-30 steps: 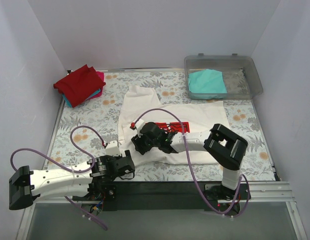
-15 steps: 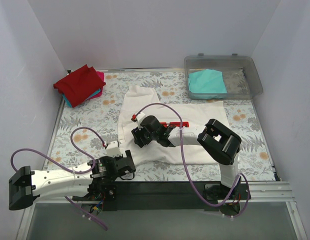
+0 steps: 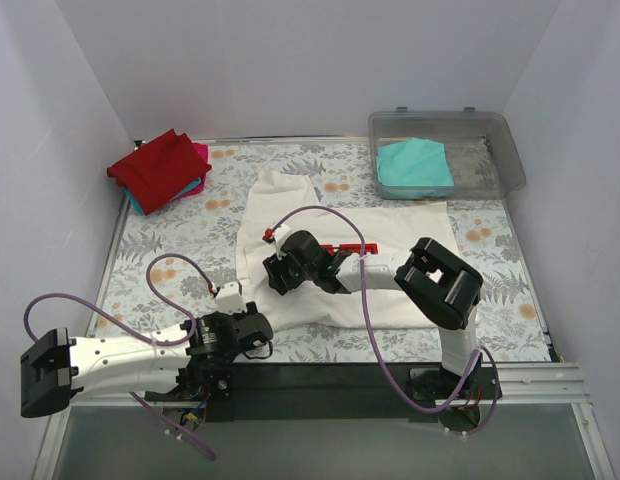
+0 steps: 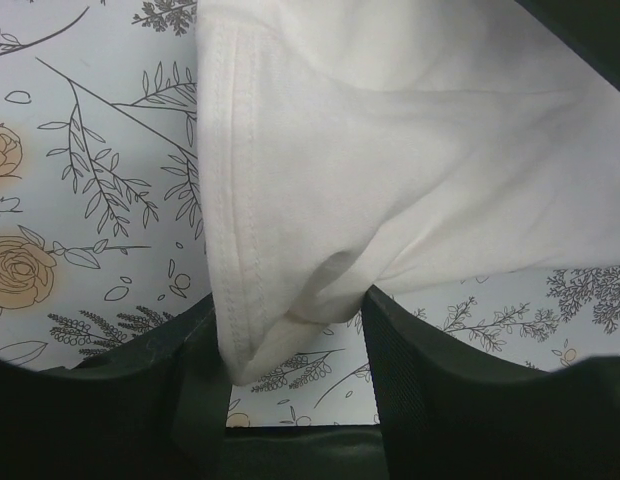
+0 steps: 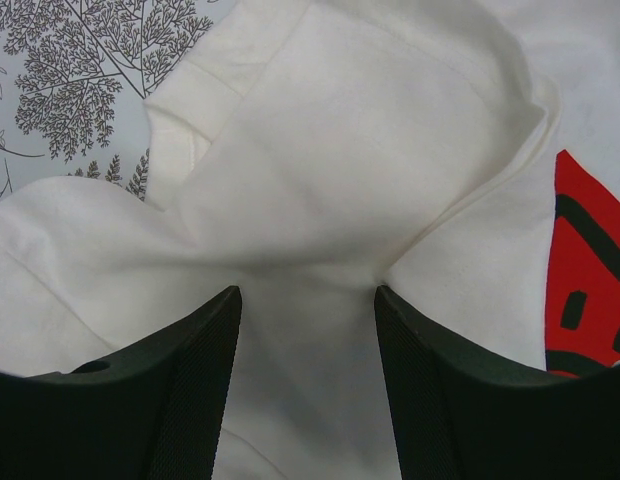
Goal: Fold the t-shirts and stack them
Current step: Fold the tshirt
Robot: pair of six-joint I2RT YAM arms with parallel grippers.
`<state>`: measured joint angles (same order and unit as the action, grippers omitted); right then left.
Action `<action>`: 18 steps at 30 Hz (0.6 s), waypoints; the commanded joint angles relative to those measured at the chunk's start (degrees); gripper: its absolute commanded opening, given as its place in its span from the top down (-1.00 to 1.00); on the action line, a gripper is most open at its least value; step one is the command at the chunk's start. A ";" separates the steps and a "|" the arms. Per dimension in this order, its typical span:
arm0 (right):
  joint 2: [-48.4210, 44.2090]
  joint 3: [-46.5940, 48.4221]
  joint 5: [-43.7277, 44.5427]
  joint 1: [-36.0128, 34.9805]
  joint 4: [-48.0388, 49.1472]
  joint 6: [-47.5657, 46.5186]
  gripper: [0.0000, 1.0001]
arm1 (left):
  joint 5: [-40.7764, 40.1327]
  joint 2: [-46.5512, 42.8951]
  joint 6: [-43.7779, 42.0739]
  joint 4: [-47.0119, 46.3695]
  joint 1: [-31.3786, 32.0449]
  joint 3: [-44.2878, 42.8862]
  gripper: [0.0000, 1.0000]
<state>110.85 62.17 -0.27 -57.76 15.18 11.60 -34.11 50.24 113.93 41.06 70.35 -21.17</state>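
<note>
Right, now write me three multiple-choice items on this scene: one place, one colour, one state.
1. The print on the white t-shirt is: A) green; B) red; C) yellow.
2. The teal t-shirt lies: A) on the white t-shirt; B) in the clear bin; C) in the left jaws.
3. The right jaws are: A) clamped on the teal t-shirt; B) shut on nothing; C) apart, white cloth loose beneath them.
Answers: 1 B, red shows in the top and right wrist views; 2 B, the bin's walls surround it; 3 C, the right wrist view shows the gap empty, with cloth beneath it.
</note>
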 commanded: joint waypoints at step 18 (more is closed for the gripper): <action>-0.19 1.20 -0.25 0.36 0.29 -0.17 -0.01 | 5.37 -3.74 16.59 6.48 0.67 -0.10 0.03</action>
<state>110.85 62.17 -0.25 -57.71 15.16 11.62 -30.59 47.27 114.15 42.41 70.52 -20.95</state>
